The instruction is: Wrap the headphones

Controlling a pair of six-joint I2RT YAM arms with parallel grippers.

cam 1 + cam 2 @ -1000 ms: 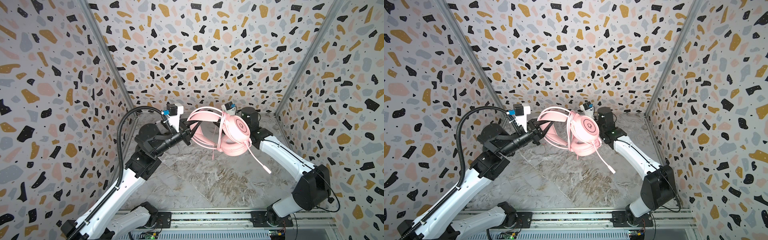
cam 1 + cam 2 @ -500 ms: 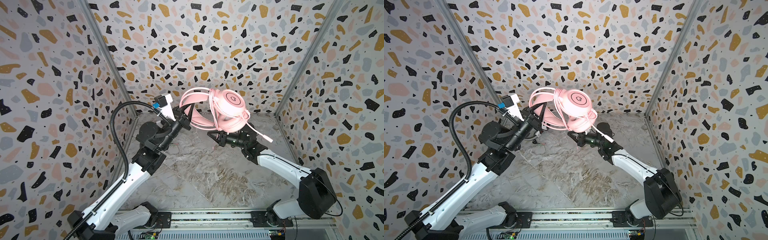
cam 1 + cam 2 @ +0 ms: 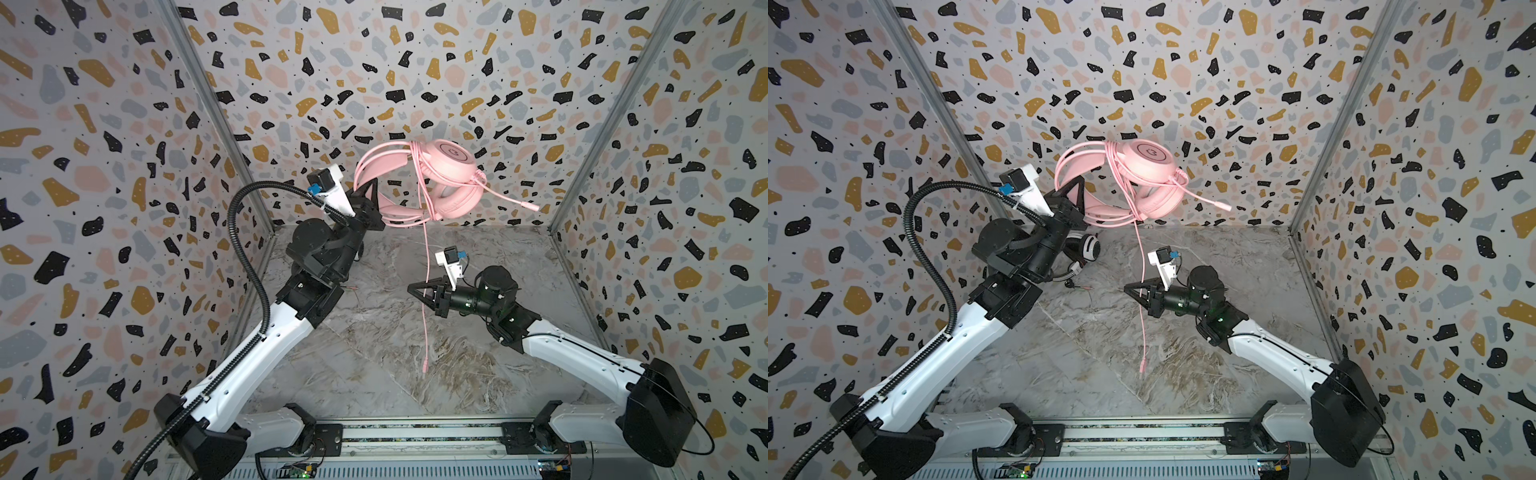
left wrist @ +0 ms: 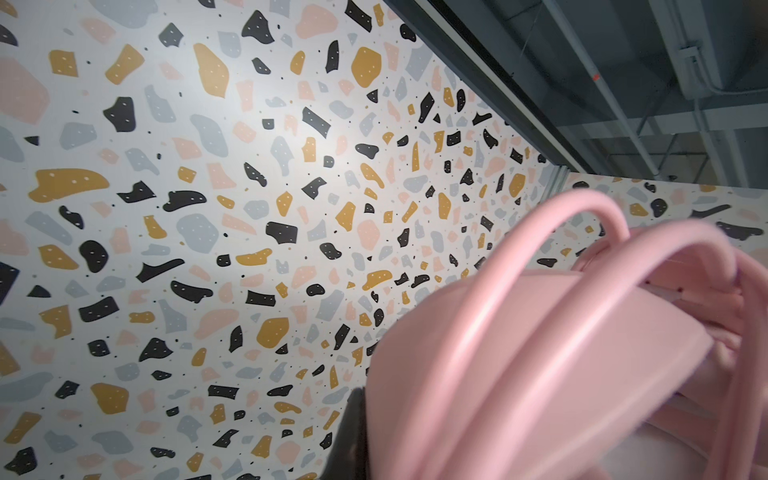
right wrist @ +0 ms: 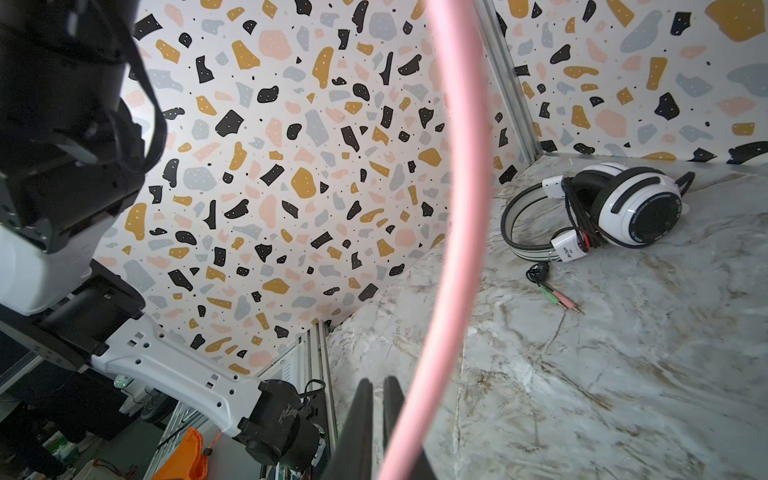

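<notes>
You hold the pink headset high above the table, left gripper clenched on its band, likely so the cable hangs straight through the right gripper, its jaws closed around it, for winding

Bright, diffuse light from above fills both top views; shadows on the marbled surface are faint and soft. Wide-angle distortion bows the wall posts near the frame edges. Left wrist view: pink headset is out of focus, and pale glare whitens the wall. Right wrist view: pink cable is blurred, white-and-black headset sharp.
</notes>
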